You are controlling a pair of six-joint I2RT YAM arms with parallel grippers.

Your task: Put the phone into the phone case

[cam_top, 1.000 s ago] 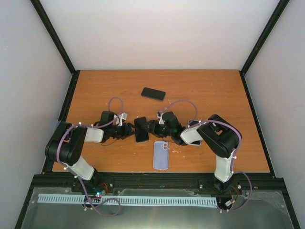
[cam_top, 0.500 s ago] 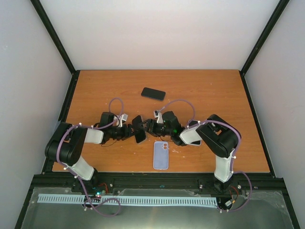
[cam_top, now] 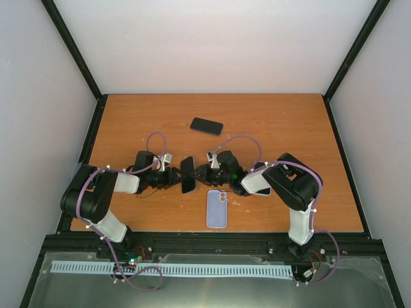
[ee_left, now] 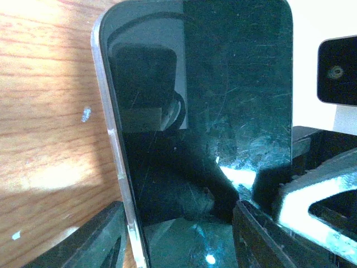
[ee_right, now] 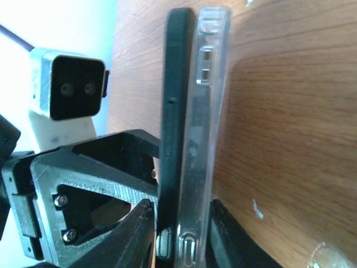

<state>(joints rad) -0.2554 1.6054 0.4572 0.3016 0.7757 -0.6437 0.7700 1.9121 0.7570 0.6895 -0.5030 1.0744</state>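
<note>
In the top view, the left arm rises from the lower left and the right arm from the lower right. Both are folded low, forearms pointing inward. The left gripper and right gripper meet at mid-frame. The left gripper's fingers are part open around the phone, not clasping it. The right gripper's fingers pinch phone and phone case together.

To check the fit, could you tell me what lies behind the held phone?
A clear case lies against the phone's back, seen edge-on; whether the phone has seated fully inside its rim is hidden.
</note>
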